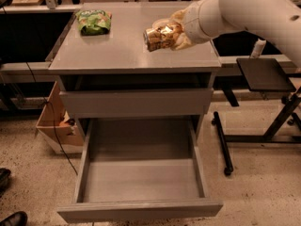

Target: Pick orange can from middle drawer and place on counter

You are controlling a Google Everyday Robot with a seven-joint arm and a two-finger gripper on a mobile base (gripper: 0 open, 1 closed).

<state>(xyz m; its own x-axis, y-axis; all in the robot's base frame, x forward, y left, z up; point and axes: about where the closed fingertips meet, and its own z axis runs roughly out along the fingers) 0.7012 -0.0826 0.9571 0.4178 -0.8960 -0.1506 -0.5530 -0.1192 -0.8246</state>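
Now the end effector (175,34), upper centre of frame, is clamped on the orange can (157,38) over the table (117,55). The can is probably light, thin-walled and slick, so a gentle mid-body hold suits it.

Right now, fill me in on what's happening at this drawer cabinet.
The robot's hand is gripping the orange can, holding it on its side over the right part of the counter. The can looks to be just above the surface rather than set down, and the hand has not let go. The middle drawer below stands pulled open. A green snack bag lies at the counter's back left.
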